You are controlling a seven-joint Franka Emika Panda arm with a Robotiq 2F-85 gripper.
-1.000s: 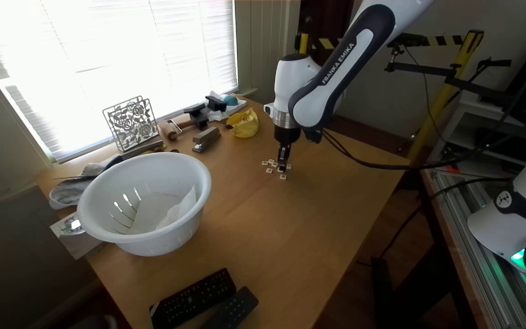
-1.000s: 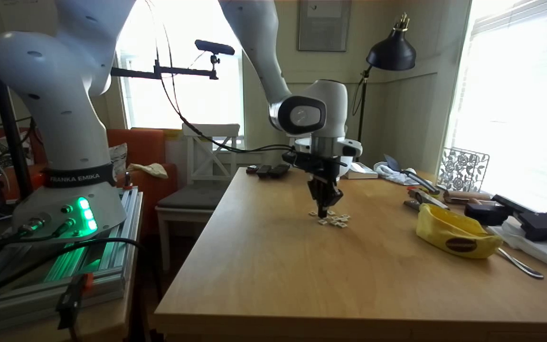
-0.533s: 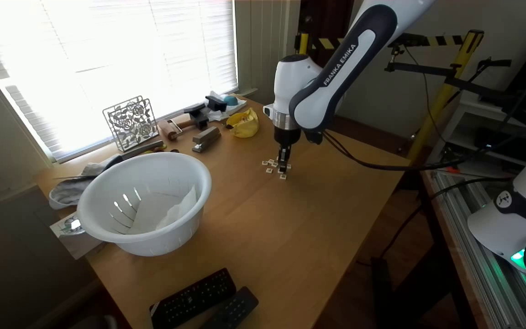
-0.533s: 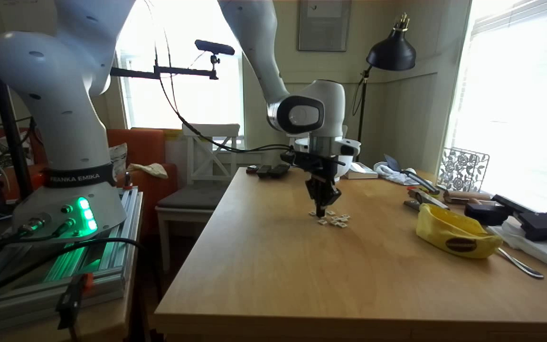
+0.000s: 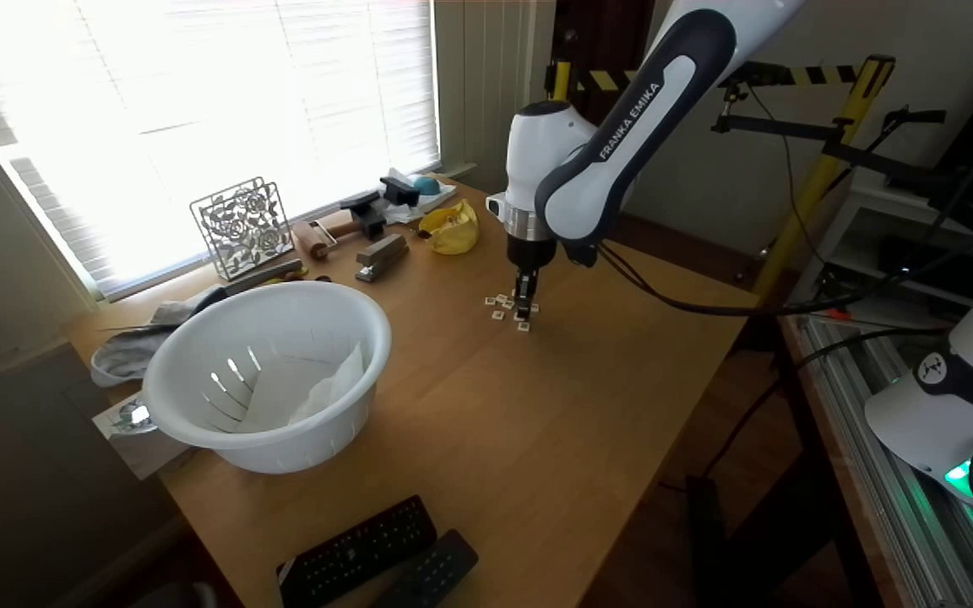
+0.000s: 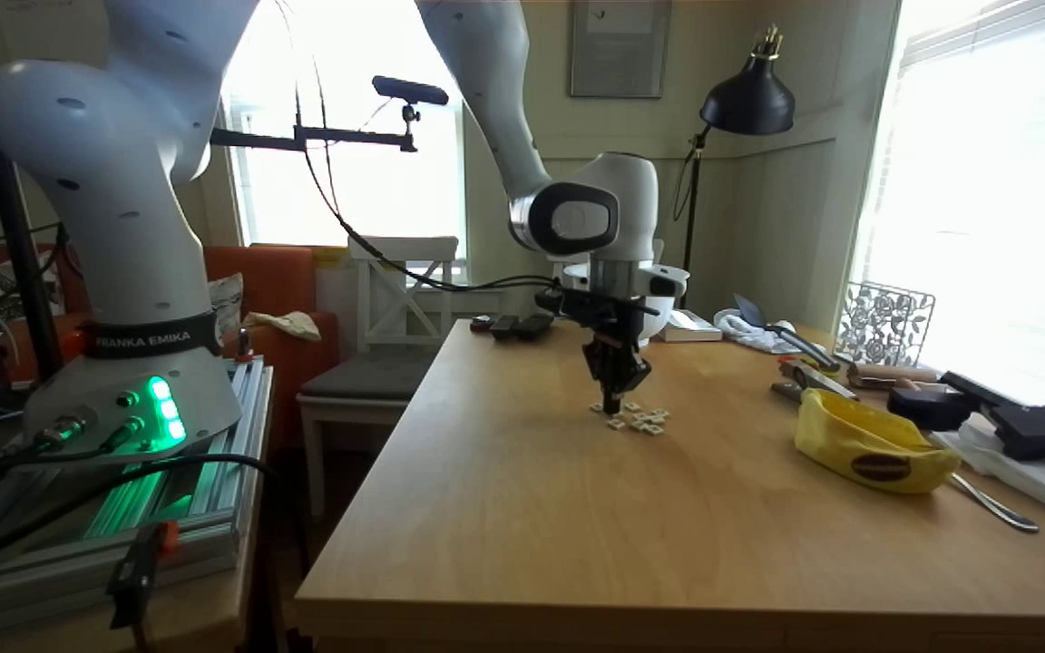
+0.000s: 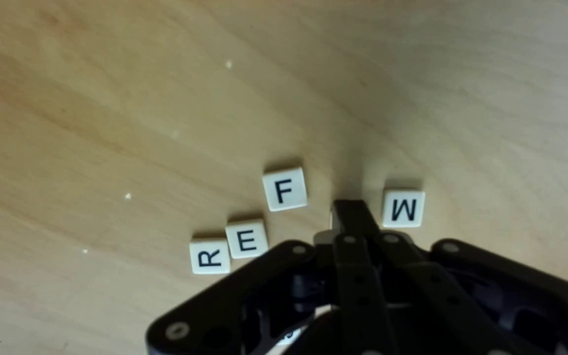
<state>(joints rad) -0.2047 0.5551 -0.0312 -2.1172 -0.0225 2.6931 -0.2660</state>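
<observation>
One square F tile [image 7: 285,189] lies beside the closed, empty claw [image 7: 357,219], letter leaning slightly left in wrist view.

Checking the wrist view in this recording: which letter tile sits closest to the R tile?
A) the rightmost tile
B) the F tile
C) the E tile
C: in the wrist view the E tile lies right beside the R tile, touching it or nearly so, while the F tile sits clearly apart, farther up and to the right in the picture.
</observation>
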